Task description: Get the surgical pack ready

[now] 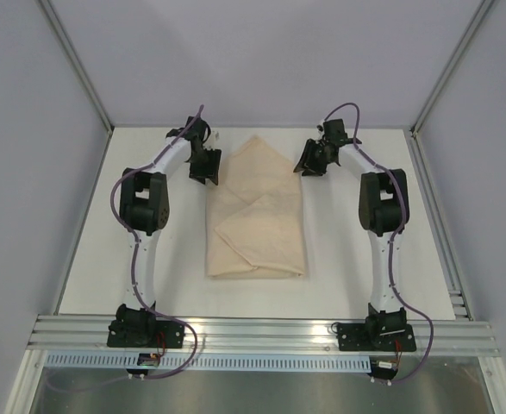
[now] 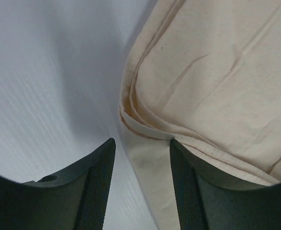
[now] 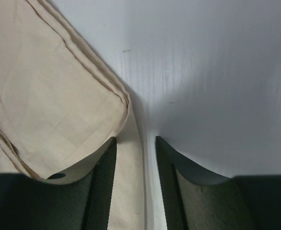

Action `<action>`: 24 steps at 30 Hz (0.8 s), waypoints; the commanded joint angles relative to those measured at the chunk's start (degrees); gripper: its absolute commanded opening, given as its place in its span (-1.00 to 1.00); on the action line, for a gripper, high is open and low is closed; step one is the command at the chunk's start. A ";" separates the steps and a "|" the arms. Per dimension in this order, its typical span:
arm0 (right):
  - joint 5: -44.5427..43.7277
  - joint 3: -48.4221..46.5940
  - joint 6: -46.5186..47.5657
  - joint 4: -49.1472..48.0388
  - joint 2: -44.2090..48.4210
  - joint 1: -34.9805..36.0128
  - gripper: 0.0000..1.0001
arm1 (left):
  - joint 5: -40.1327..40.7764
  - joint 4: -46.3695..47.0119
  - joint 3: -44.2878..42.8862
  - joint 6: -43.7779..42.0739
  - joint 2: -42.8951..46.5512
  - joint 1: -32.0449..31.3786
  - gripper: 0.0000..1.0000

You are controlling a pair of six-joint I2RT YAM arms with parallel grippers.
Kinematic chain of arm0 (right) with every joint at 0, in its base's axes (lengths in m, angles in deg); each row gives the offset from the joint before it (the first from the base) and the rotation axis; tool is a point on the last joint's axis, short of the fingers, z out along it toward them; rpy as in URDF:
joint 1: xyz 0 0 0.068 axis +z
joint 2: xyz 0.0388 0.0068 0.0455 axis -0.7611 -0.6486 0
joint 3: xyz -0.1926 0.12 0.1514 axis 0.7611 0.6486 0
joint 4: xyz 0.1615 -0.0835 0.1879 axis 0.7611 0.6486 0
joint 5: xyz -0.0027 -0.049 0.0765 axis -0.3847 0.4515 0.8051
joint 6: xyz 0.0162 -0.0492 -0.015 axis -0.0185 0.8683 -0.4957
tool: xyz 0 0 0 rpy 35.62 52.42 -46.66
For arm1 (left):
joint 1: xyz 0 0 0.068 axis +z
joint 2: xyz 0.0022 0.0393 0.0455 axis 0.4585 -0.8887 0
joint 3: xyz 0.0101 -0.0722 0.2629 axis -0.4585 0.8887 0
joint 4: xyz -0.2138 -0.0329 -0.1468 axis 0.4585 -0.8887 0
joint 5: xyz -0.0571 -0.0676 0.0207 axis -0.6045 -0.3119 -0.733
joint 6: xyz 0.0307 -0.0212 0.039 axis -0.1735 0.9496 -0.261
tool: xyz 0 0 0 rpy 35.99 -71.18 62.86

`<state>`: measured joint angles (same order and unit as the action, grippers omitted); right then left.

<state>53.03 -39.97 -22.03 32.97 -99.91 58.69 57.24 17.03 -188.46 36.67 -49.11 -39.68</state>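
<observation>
The tan wrap sheet (image 1: 257, 216) lies folded into a bundle on the middle of the white table, with a triangular flap pointing to the far side. The steel tray, clamps, tweezers, gauze pads and packets are not in view. My left gripper (image 1: 207, 175) is at the flap's left edge. In the left wrist view it (image 2: 141, 142) is open, with the wrap's layered edge (image 2: 145, 163) between its jaws. My right gripper (image 1: 309, 166) is at the flap's right edge. In the right wrist view it (image 3: 135, 140) is open, with the wrap's edge (image 3: 130, 163) between its jaws.
Grey enclosure walls stand on the left, right and far sides, with metal frame posts (image 1: 82, 73) at the far corners. An aluminium rail (image 1: 261, 332) with both arm bases runs along the near edge. Bare white table (image 1: 106, 250) shows on both sides of the wrap.
</observation>
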 commanded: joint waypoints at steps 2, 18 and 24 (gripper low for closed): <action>2.59 -2.70 -0.20 0.58 -3.78 -0.16 -0.16 | -0.53 -1.47 -3.78 1.39 -3.24 0.34 0.17; 9.10 -4.20 -2.93 -2.06 -1.94 -0.42 -0.99 | -10.81 1.60 -3.79 -3.26 -0.36 0.34 -1.00; 9.45 0.20 -3.02 -5.40 7.02 -0.78 -0.99 | -11.51 3.98 1.75 -6.95 10.01 0.52 -1.00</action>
<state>60.13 -40.19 -24.23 30.50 -101.13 57.94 49.18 19.15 -187.43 32.67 -47.99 -39.08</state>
